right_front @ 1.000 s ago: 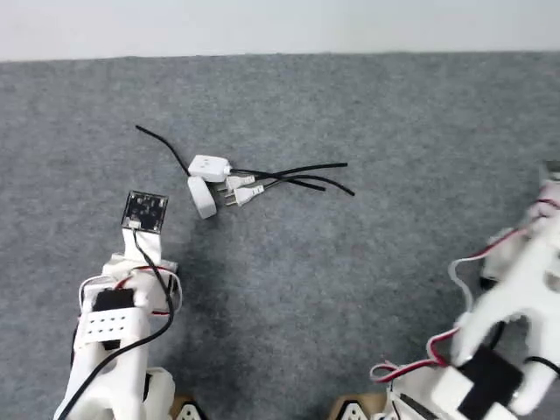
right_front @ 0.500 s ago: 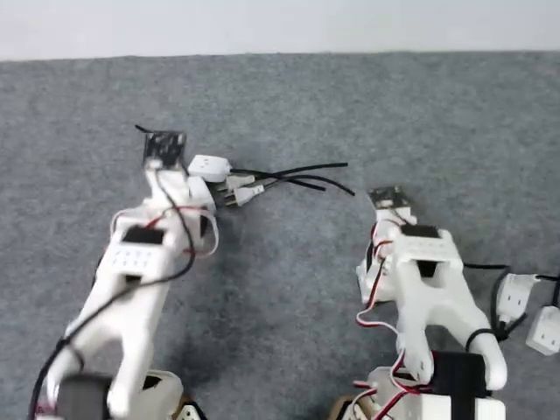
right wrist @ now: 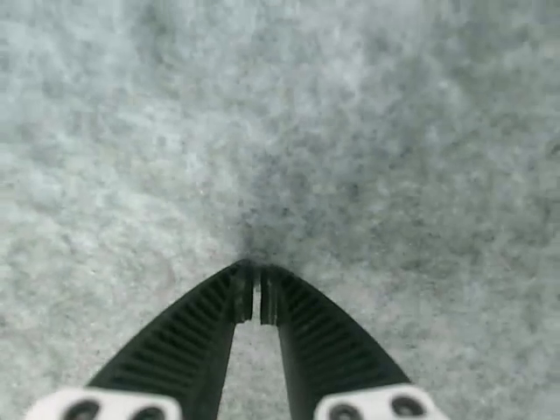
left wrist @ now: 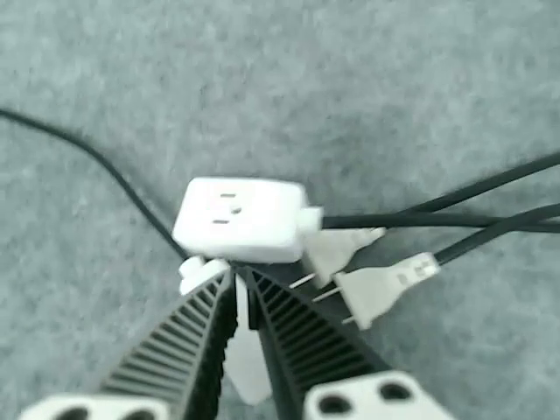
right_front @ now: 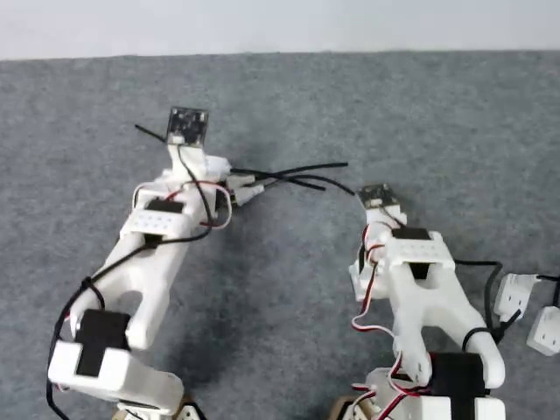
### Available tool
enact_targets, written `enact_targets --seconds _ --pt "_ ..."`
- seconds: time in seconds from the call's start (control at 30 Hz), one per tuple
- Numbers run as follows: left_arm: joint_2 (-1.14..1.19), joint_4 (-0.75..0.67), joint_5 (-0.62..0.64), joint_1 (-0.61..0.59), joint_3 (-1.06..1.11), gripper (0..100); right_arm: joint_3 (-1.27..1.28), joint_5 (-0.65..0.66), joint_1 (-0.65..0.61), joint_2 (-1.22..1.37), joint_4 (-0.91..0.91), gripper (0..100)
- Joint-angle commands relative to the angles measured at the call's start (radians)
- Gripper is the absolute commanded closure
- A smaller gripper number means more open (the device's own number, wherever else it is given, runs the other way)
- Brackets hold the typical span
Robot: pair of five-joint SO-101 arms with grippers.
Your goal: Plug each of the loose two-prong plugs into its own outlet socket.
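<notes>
A white outlet socket lies on the grey carpet with its slots facing up. Two white two-prong plugs on black cords lie loose beside it, prongs pointing toward it. My left gripper is shut and empty, its tips at the socket's near edge and over a second white socket. In the high view the left arm covers most of that cluster, with the plugs showing past it. My right gripper is shut, empty, above bare carpet, and the right arm is right of the cords.
Black cords trail right from the plugs, ending near the right arm's wrist camera. A thin black cord runs left from the sockets. Two more white sockets lie at the right edge. A pale wall borders the carpet at the back.
The left arm has stretched forward and right, from short of the sockets to over them. The right arm swung in from the right edge to mid-table and has barely shifted since.
</notes>
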Motion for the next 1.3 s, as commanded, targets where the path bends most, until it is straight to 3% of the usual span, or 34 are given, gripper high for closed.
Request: enact_targets --seconds 0.0,0.27,0.63,0.73,0.83,1.03,1.1,1.27 --pt "0.1 -0.02 -0.015 -0.029 -0.09 99 0.002 0.012 -0.012 -0.039 -0.013 99.1" --pt "0.14 0.084 -0.017 -0.043 -0.14 99 0.002 0.012 -0.012 -0.039 -0.013 99.1" --pt "0.14 0.385 -0.017 -0.133 -0.208 99 0.002 0.014 -0.012 -0.039 -0.015 99.1" --pt "0.137 0.404 -0.009 -0.14 -0.239 99 0.002 0.014 -0.012 -0.039 -0.015 99.1" --pt "0.068 0.45 -0.002 -0.149 -0.263 99 0.002 0.014 -0.013 -0.039 -0.015 99.1" --pt "-0.241 0.532 0.132 -0.094 -0.255 98 0.002 0.014 -0.03 -0.039 -0.015 99.1" --pt "-0.307 0.503 0.135 -0.023 -0.22 98 0.002 0.028 -0.03 -0.039 -0.015 99.1" --pt "-0.212 0.242 0.189 0.129 -0.104 98 0.003 0.038 -0.027 -0.039 -0.01 99.1"
